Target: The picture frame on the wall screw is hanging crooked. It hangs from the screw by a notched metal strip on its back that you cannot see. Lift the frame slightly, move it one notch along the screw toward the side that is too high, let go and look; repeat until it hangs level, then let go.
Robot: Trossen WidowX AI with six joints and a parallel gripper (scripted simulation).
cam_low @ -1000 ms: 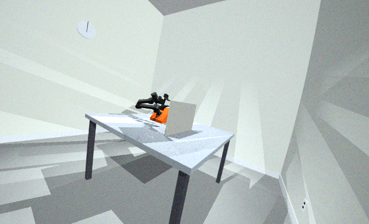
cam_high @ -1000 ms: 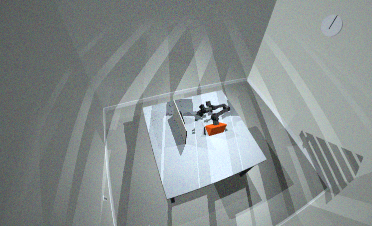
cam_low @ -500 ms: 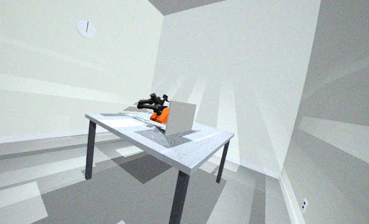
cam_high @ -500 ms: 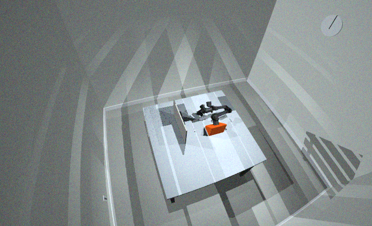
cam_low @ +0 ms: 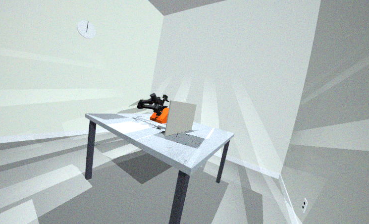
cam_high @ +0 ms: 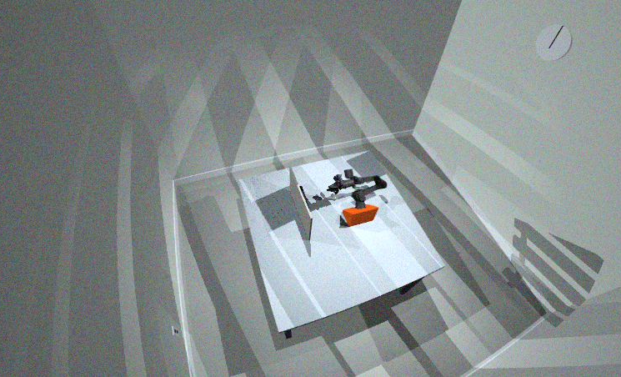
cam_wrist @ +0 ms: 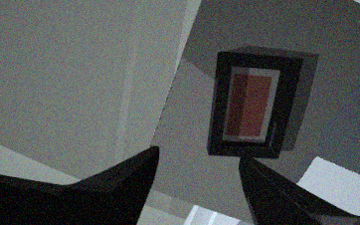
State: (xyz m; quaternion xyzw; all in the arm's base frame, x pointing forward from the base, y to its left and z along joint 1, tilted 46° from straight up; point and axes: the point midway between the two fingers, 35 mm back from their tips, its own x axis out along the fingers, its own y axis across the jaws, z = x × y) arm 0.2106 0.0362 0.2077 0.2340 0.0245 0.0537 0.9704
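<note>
The black picture frame (cam_wrist: 221, 107) (cam_high: 304, 196), with a red picture and pale mat, hangs on the upright panel (cam_low: 181, 118) (cam_high: 300, 203). In the wrist view its sides are not parallel to the panel's left edge. Against the panel it looks turned, its right side higher. The screw and notched strip are hidden. My gripper (cam_wrist: 199, 156) (cam_high: 331, 188) is open, its fingers well apart with nothing between them. It stands off in front of the panel. In the wrist view the right fingertip overlaps the frame's lower edge in the picture, without visible contact.
The panel stands on a white table (cam_high: 350, 271) (cam_low: 141, 139). The arm's orange base (cam_high: 360, 215) (cam_low: 159, 118) stands on the table on the frame's side of the panel. A round clock (cam_high: 547, 44) (cam_low: 82, 28) is on a room wall. Strong striped shadows cross the scene.
</note>
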